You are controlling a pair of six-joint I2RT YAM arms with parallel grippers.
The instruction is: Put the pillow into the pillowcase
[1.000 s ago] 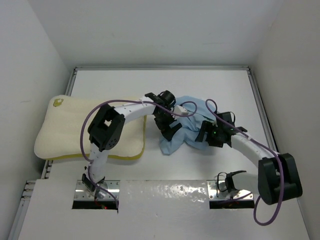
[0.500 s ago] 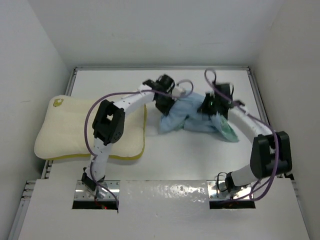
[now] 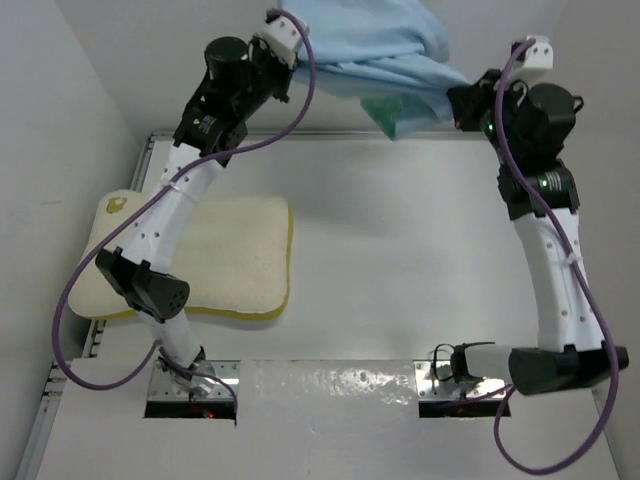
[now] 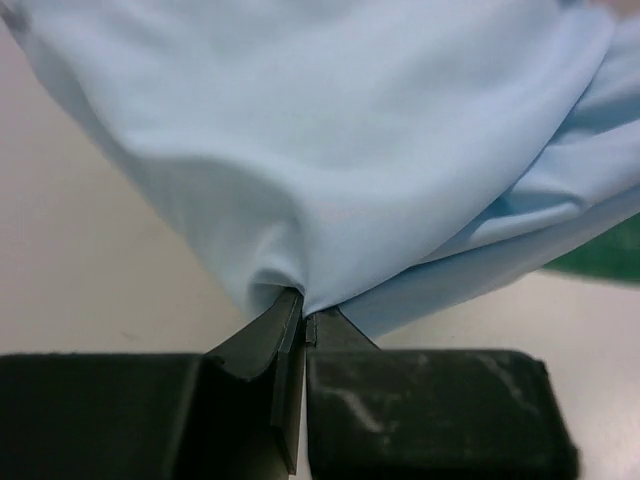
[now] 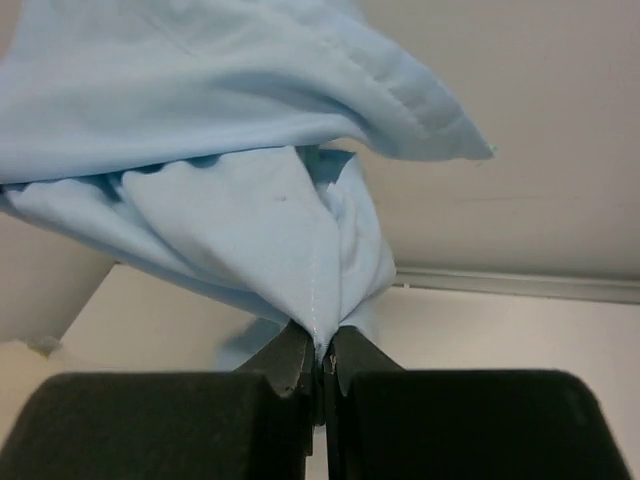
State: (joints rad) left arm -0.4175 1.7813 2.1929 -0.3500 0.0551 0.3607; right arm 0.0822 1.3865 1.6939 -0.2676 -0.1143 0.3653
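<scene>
The cream pillow (image 3: 215, 255) lies flat at left, while the light-blue pillowcase (image 3: 365, 45) hangs bunched aloft, green showing underneath.

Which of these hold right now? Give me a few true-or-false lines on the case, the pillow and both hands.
1. The left hand and the right hand are each shut on the case. True.
2. The case lies spread flat on the table. False: it hangs in the air between the two hands, clear of the table.
3. The pillow lies at the table's left side, apart from the case. True.
4. The pillow is partly inside the case. False: it lies bare on the table, and no cloth covers it.
</scene>
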